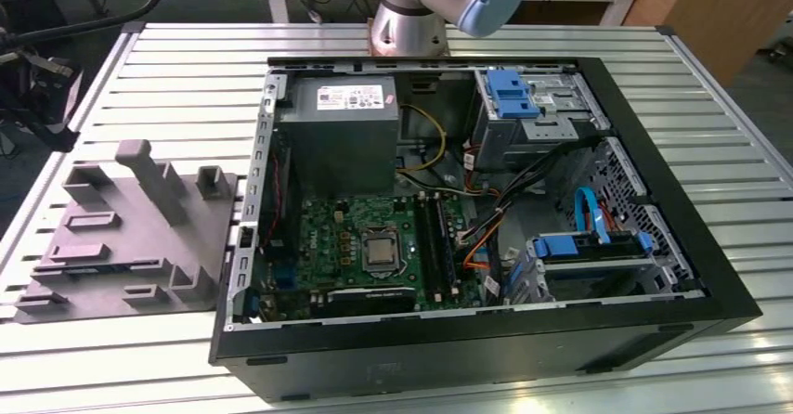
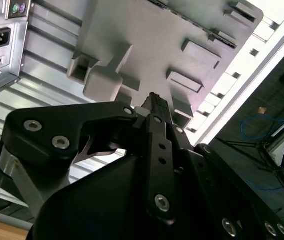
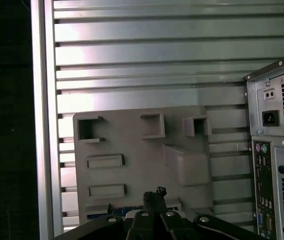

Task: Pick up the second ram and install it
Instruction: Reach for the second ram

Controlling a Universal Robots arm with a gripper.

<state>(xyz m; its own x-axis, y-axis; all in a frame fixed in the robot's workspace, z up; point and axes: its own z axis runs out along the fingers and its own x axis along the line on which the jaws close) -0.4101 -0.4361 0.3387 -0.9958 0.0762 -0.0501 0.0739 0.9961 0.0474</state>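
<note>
On the exterior view's left, a grey moulded tray (image 1: 136, 238) sits on the slatted desk (image 1: 186, 80). In the first wrist view, the second ram (image 3: 110, 214) lies in the tray as a thin blue strip. The gripper (image 3: 154, 194) hangs above it, clenched on nothing, its tips together over the tray. Further right stands the open computer case (image 1: 694, 247), its motherboard (image 1: 371, 238) bare, with black slot rails (image 1: 434, 238).

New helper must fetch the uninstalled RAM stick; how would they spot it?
On the slatted metal table, a grey moulded tray lies beside the open computer case, on the exterior view's left. The second ram is the thin bluish strip in it, the only colour among grey blocks.
</note>
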